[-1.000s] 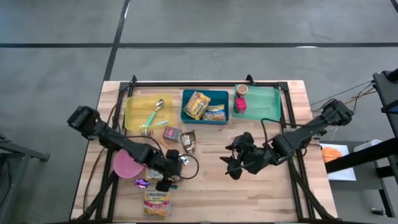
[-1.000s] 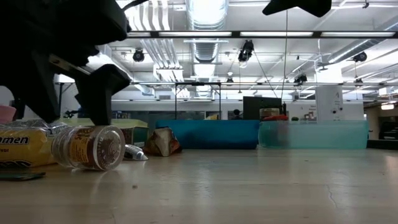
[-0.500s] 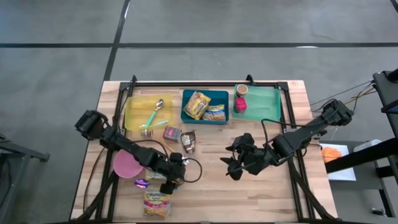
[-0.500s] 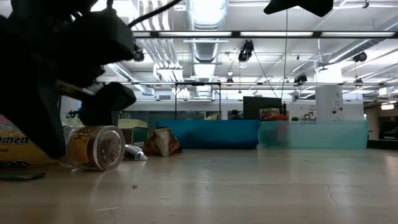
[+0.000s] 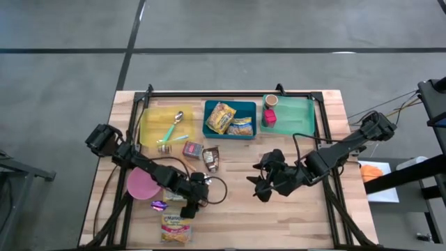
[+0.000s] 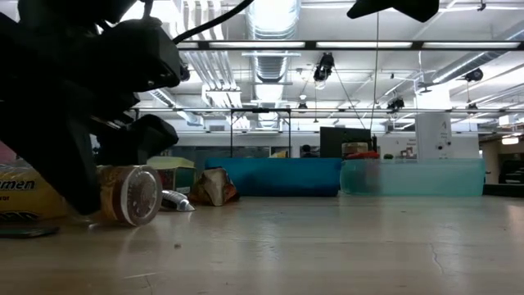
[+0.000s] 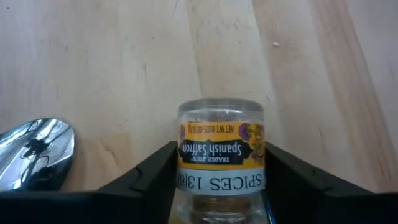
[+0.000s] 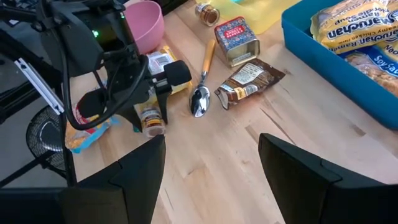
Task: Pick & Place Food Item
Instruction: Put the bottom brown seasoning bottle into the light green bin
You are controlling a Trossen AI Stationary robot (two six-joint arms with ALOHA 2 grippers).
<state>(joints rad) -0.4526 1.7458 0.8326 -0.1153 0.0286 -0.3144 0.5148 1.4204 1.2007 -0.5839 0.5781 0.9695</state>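
Observation:
A small glass spice jar [image 7: 221, 146] with a yellow label lies on its side on the wooden table, near the front left. My left gripper [image 7: 219, 163] has come down over it and is shut on it; in the low view the jar [image 6: 131, 195] shows one round end between the dark fingers. My right gripper [image 5: 261, 183] hangs open above the middle of the table, with nothing between its fingers [image 8: 137, 174]. My left gripper pinches the jar's curved sides at the label [image 7: 186, 149] between its two fingers, one on each side. The fingers slant down from the table's left and far side and run along the jar's length. The jar lies on its side on the table.
A ramen packet [image 5: 175, 229], a purple sweet [image 5: 159, 205] and a pink bowl [image 5: 143, 185] lie close by. A metal spoon [image 7: 34, 149], a brown packet [image 5: 211, 159] and a red tin [image 5: 192, 149] lie farther back. Yellow [image 5: 150, 132], blue [image 5: 209, 118] and green [image 5: 306, 118] trays line the far edge.
My left gripper has come down over the spice jar, and its fingers have shut in on the jar's sides. The jar has turned a little on the table and stays lying there.

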